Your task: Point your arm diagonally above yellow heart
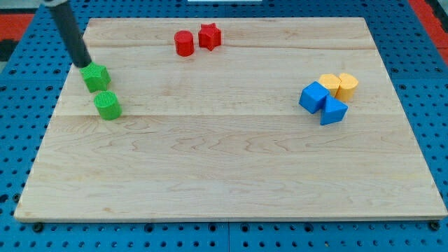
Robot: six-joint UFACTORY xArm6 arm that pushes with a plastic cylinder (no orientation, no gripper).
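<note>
The yellow heart (pixel 329 83) lies at the view's right, touching a yellow hexagon block (pixel 347 85) on its left. A blue cube (pixel 314 96) and a blue triangular block (pixel 333 110) sit just below them, in one tight cluster. My tip (pixel 84 64) is far off at the view's upper left, at the top edge of a green block (pixel 95 76). A green cylinder (pixel 108 105) lies just below that green block.
A red cylinder (pixel 184 43) and a red star (pixel 209 36) sit side by side near the view's top centre. The wooden board (pixel 224 168) lies on a blue pegboard surface.
</note>
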